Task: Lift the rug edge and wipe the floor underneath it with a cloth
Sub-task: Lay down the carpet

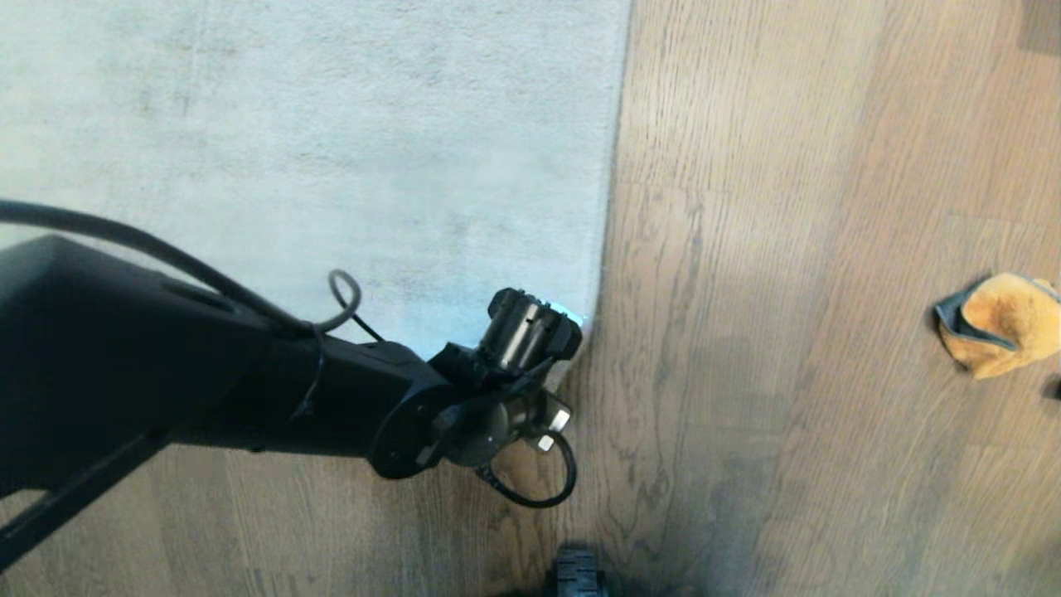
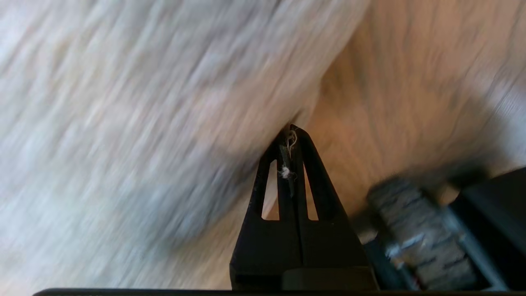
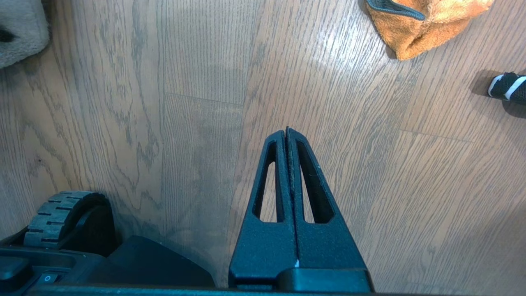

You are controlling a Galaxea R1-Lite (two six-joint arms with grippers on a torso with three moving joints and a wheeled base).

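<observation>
In the head view the left arm (image 1: 249,390) covers the lower left of the frame, hiding the rug edge (image 1: 609,207) at its near corner and the left gripper's own fingers. The cloth (image 1: 1003,323) is cut off by the right edge, and a dark wheel (image 1: 578,572) by the bottom edge. The left wrist view is smeared: the rug pile (image 2: 144,123) and floor (image 2: 411,82) are streaks, and whether the pressed-together left gripper (image 2: 291,131) touches the border cannot be told. In the right wrist view the cloth (image 3: 427,24) is cropped at the top, and a black-and-white striped object (image 3: 507,87) at the right edge is unidentifiable.
</observation>
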